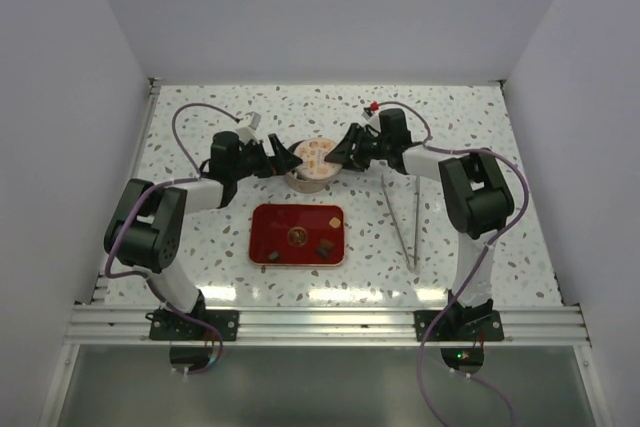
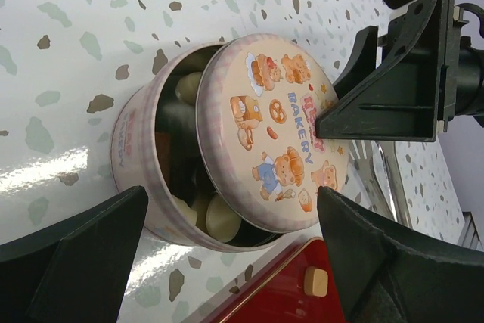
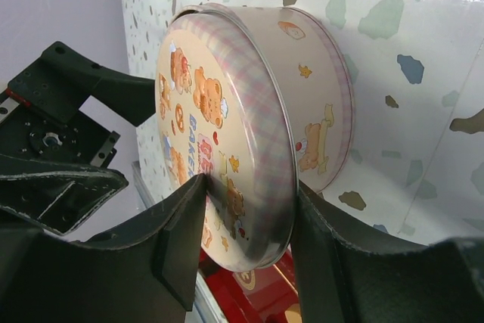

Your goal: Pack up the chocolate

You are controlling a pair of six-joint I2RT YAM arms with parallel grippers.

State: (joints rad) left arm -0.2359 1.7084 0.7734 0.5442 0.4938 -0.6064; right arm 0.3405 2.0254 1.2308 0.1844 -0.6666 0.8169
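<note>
The round tin [image 1: 310, 183] stands in the middle of the table, behind the red tray [image 1: 275, 247]. Its bear-printed lid [image 2: 272, 126] leans tilted over the tin's mouth, leaving a gap. My right gripper [image 3: 249, 187] is shut on the lid's rim [image 3: 281, 187]; in the top view it [image 1: 343, 154] is right of the tin. My left gripper [image 2: 233, 202] is open, its fingers either side of the tin wall [image 2: 132, 149], not touching. Cream-white chocolate [image 2: 223, 218] lies inside the tin. A light brown piece [image 2: 316, 281] and a dark piece [image 1: 325, 245] lie on the tray.
Long metal tweezers [image 1: 400, 215] lie on the table right of the tray, under the right arm. The tray's near edge is close to the arm bases. White walls enclose the speckled table on three sides.
</note>
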